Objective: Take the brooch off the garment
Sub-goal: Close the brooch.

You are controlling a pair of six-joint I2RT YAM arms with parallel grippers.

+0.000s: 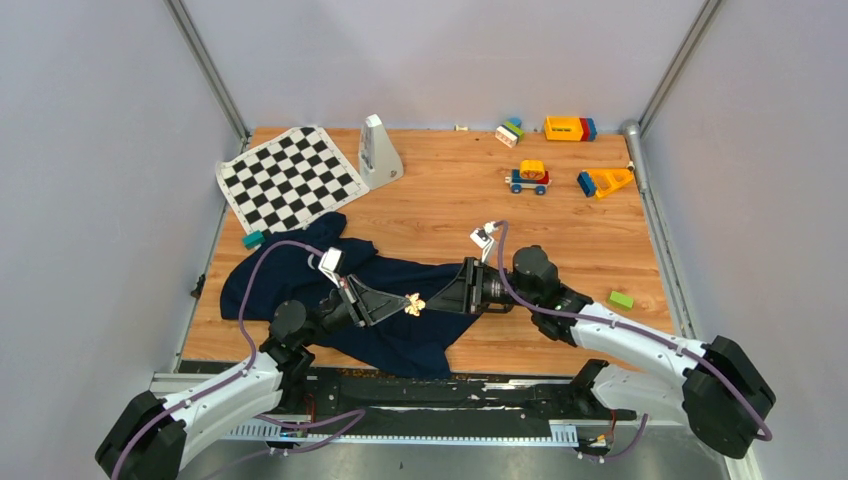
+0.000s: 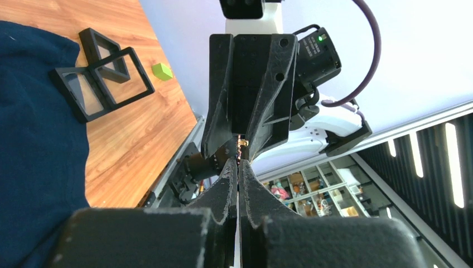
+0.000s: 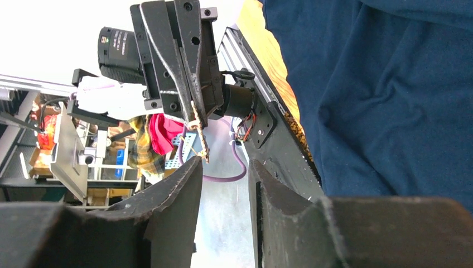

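Centre frame: left gripper [image 1: 402, 303] jaws are clamping brooch [image 1: 413, 303] above garment [image 1: 280, 280]; right gripper [image 1: 431, 300] jaws are standing apart. Best move: right backing straight off, no snagging.

My left hand [image 3: 196, 115] is rough matt black plastic, its brooch [image 3: 201, 142] shiny gilt, the garment [image 1: 400, 340] beneath soft matt cloth on the smooth wooden bench [image 1: 450, 200].

The tabletop [image 1: 450, 200] is taken in from high above and behind the arm bases [image 1: 440, 395]. The left wrist view is aimed close along its own fingers [image 2: 223, 190] at the right gripper [image 2: 240, 148]; the right wrist view is turned back at the left gripper [image 3: 197, 120]. The brooch [image 1: 413, 303] and navy garment [image 1: 290, 280] are shared by all three.
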